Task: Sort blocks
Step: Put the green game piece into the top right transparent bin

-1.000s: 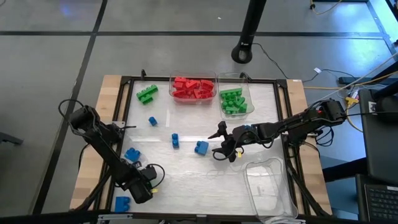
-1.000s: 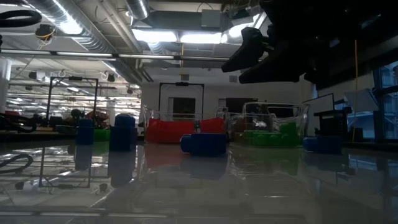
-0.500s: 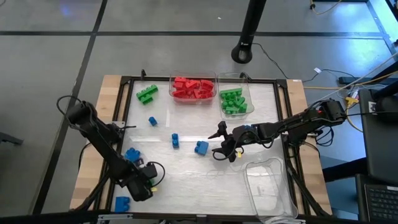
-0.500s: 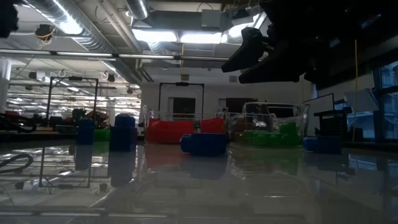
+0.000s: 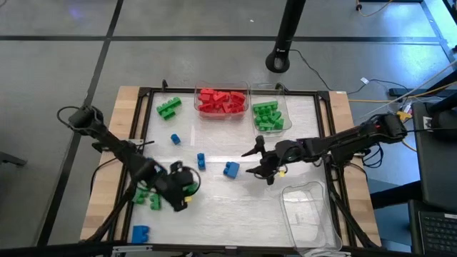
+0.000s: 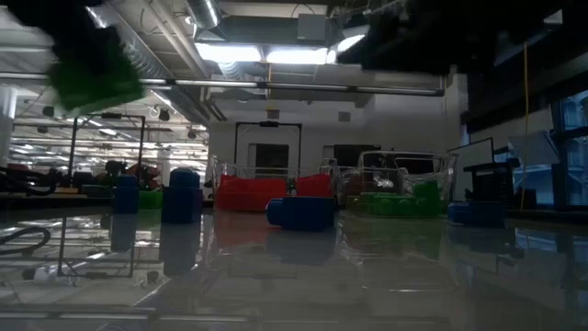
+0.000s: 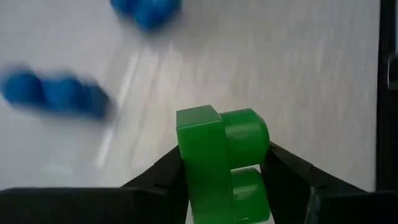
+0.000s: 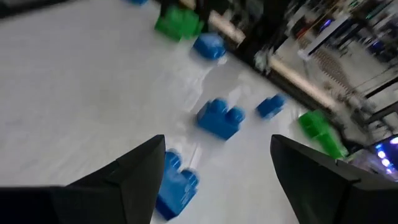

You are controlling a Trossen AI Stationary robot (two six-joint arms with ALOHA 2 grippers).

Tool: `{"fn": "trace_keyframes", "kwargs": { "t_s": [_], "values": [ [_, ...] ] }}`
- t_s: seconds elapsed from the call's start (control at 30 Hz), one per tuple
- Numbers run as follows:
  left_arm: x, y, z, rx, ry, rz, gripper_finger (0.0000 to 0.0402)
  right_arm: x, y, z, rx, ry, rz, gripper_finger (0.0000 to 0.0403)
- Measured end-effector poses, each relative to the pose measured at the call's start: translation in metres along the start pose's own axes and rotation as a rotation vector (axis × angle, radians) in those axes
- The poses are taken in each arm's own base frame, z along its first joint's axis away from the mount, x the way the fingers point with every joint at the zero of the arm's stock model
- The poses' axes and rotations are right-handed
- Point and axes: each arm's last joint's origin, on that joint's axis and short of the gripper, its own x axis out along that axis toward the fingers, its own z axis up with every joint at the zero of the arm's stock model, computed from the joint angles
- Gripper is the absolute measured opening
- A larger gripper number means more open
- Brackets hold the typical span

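My left gripper hangs above the table's near left part, shut on a green block. That block also shows high up in the low view. My right gripper hovers open over the table's middle, just right of a blue block, holding nothing. More blue blocks lie flat on the table. Two green blocks lie beside my left arm, and a green cluster sits at the far left. My left gripper pinches the green block between its two fingers, one on each opposite side of the block. The fingers slant downward. The block is lifted clear of the table, with its studs facing one side.
At the far edge a clear bin holds red blocks, and another holds green blocks. A clear bin with nothing in it stands at the near right. The black frame runs around the white table top.
My left gripper has risen and swung from the near left corner toward the table's middle and far side, rolling as it went. It carries the green block, now lifted clear. My right gripper has gone up a little and stayed open.
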Motion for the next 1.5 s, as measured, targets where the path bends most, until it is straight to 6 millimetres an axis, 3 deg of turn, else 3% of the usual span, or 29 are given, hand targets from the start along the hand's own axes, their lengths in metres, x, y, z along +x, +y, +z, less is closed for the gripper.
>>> {"fn": "trace_keyframes", "kwargs": {
  "t_s": [0.4, 0.5, 0.67, 0.87, 1.03, 1.13, 1.27, 1.5],
  "values": [
    [0.023, 0.074, 0.102, 0.132, -0.409, 0.073, 0.0150, -0.067, -0.025, 0.025, -0.005, -0.028, -0.221, 0.0289],
    [0.030, 0.096, 0.125, 0.149, -0.518, 0.054, 0.0147, -0.073, -0.028, 0.026, -0.052, 0.004, -0.298, 0.0289],
    [0.058, 0.132, 0.157, 0.171, -0.577, 0.055, 0.0149, -0.075, -0.034, 0.026, -0.173, 0.094, -0.452, 0.0289],
    [0.091, 0.156, 0.213, 0.231, -0.610, 0.148, 0.0148, -0.085, -0.044, 0.039, -0.262, 0.037, -0.594, 0.0289],
    [0.114, 0.174, 0.254, 0.234, -0.639, 0.197, 0.0151, -0.093, -0.046, 0.043, -0.271, 0.006, -0.614, 0.0289],
    [0.132, 0.186, 0.267, 0.216, -0.641, 0.218, 0.0153, -0.094, -0.047, 0.044, -0.267, -0.002, -0.620, 0.0289],
    [0.154, 0.200, 0.269, 0.097, -0.622, 0.204, 0.0171, -0.093, -0.046, 0.042, -0.259, 0.011, -0.606, 0.0289],
    [0.157, 0.214, 0.269, 0.065, -0.608, 0.223, 0.0249, -0.094, -0.046, 0.042, -0.267, 0.012, -0.607, 0.0289]
  ]
}}
